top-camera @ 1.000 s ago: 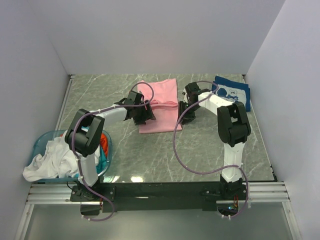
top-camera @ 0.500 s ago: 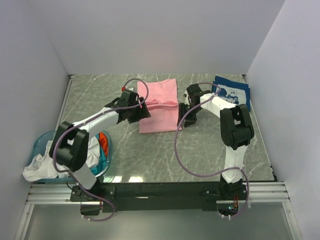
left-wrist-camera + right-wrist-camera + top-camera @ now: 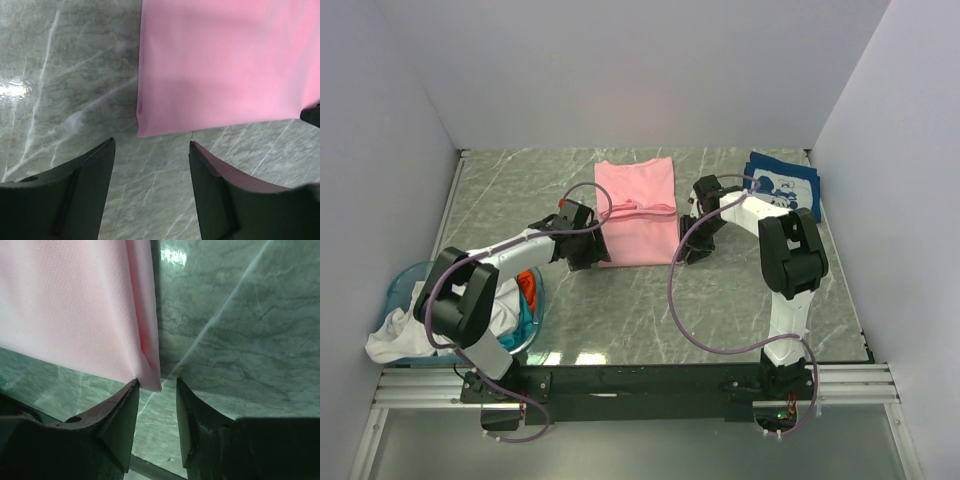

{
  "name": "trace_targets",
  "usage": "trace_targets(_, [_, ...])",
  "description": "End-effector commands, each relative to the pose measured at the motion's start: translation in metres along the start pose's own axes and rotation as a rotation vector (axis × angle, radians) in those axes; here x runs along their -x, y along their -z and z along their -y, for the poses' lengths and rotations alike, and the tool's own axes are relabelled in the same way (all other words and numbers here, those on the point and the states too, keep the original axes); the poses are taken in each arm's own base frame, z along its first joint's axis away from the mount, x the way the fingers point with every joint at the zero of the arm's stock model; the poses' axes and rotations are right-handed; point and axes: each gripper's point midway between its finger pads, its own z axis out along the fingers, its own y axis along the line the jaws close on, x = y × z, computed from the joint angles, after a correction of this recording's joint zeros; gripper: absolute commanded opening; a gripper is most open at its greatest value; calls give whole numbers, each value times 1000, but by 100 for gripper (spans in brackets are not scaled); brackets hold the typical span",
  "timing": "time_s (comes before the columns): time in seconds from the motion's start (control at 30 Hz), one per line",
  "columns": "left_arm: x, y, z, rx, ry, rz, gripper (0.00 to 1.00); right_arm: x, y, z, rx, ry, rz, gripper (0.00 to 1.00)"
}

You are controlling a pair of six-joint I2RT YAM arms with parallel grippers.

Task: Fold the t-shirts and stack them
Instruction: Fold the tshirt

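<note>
Both arms are sliding back to the near hem of the pink t-shirt (image 3: 638, 215) on the worktop (image 3: 620, 310). Left hand (image 3: 151, 145) is gaping empty, and right hand (image 3: 156, 382) is sitting half-open astride a corner. The fold probably needs both corners pinched next.

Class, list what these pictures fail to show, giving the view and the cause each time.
- Top view: how many shirts fill the blue basket; piled up, left arm crosses them.
- Top view: print on the navy t-shirt; the right arm covers part.
- Left wrist: pink t-shirt cut off by top and right edges.
</note>
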Motion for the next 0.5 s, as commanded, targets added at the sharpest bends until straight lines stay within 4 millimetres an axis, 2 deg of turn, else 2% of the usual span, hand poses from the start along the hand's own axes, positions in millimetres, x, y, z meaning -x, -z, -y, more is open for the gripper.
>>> trace_targets(0.0, [-2, -4, -1, 11, 6, -9, 65, -5, -5, -1, 21, -13, -16, 42])
trace_targets(0.47, [-11, -20, -19, 53, 34, -18, 55, -3, -14, -1, 29, -17, -27, 36])
